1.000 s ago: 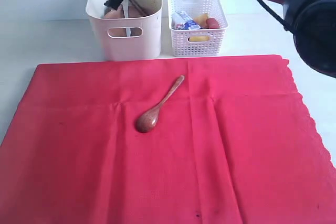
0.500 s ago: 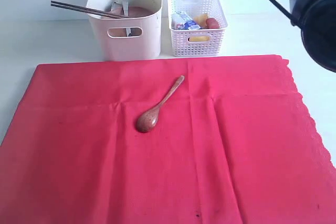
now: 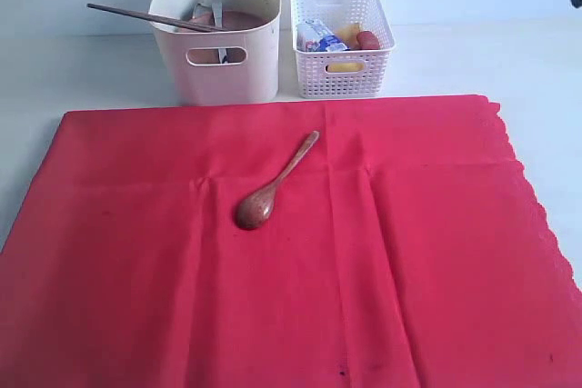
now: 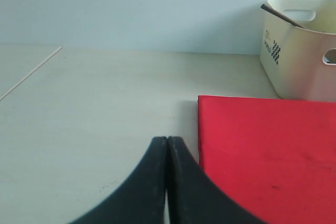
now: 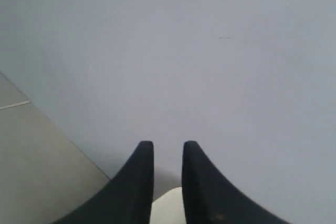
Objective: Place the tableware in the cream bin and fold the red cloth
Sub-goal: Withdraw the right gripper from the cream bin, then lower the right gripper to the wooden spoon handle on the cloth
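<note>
Exterior view: high, in front, tilted down over the red cloth (image 3: pixel 409 270) toward the cream bin (image 3: pixel 250 74) at the back.
Left wrist view: low, close over the tabletop (image 4: pixel 94 103), facing the cloth's corner and the bin, both shared with the exterior view.
Right wrist view: raised, facing a blank wall (image 5: pixel 184 51).

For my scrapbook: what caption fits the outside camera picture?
Wooden spoon lies on the red cloth, chopsticks poke from the cream bin.
</note>
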Available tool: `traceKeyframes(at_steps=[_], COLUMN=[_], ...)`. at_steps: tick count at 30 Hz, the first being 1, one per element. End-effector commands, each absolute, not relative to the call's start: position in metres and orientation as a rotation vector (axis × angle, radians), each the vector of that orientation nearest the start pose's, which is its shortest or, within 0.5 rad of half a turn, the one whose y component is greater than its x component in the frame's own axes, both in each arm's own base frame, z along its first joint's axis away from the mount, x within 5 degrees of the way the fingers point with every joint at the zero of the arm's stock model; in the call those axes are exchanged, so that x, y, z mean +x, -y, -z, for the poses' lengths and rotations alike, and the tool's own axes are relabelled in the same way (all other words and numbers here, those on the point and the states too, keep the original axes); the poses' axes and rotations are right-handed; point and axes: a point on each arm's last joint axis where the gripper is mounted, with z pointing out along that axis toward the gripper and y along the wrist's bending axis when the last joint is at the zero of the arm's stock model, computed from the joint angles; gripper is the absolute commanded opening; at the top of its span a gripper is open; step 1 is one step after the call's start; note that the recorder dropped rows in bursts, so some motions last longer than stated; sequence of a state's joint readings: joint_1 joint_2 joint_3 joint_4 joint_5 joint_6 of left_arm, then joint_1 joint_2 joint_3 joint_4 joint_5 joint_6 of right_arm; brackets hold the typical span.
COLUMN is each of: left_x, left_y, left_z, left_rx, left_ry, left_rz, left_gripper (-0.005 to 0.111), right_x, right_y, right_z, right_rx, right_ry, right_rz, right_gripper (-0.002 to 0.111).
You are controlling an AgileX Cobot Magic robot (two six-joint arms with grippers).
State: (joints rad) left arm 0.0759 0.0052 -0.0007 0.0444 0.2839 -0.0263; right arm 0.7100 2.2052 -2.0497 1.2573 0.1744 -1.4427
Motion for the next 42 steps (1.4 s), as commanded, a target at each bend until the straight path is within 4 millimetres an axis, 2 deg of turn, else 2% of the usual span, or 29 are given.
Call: traceKeyframes(at_steps=[1, 4, 10, 14, 19, 26, 30, 35, 38, 42], left_x=[0.055, 0.055, 0.055, 0.055, 0.055, 0.055, 0.055, 0.055, 0.055, 0.055], left_y=[-0.005, -0.005, -0.005, -0.005, -0.005, -0.005, -0.005, -0.005, -0.005, -0.005], left_z=[-0.188, -0.188, -0.188, -0.188, -0.188, -0.188, -0.188, -0.188, -0.188, -0.188], left_rx=[-0.066, -0.066, -0.066, -0.066, -0.066, -0.066, -0.066, -0.066, -0.066, -0.066], left_ry=[-1.758, -1.758, -1.758, -1.758, -1.758, -1.758, -1.758, -1.758, -1.758, -1.758], left_rz=[-0.064, -0.064, -0.064, -0.064, -0.064, -0.064, -0.064, -0.064, -0.064, -0.064], left_gripper=[0.001, 0.001, 0.001, 0.001, 0.001, 0.001, 0.001, 0.001, 0.001, 0.001], right_x=[0.387, 0.382, 0.372, 0.356, 0.343, 0.328, 0.322, 0.313, 0.306, 0.296], right_y=[-0.358, -0.349, -0.311, -0.293, -0.285, -0.286, -0.277, -0.268, -0.264, -0.269], right_z=[-0.339, -0.341, -0.346, -0.344, -0.341, -0.336, -0.315, -0.292, -0.273, -0.240], right_rx=[-0.980, -1.053, -1.164, -1.354, -1.462, -1.546, -1.577, -1.582, -1.706, -1.888], right_ry=[-1.492, -1.595, -1.886, -2.036, -2.153, -2.189, -2.228, -2.188, -2.164, -2.133], right_rz=[-0.497, -0.423, -0.075, 0.036, 0.037, -0.099, -0.069, -0.037, -0.042, -0.169], right_gripper=[0.009, 0.006, 0.006, 0.005, 0.005, 0.005, 0.005, 0.005, 0.005, 0.005])
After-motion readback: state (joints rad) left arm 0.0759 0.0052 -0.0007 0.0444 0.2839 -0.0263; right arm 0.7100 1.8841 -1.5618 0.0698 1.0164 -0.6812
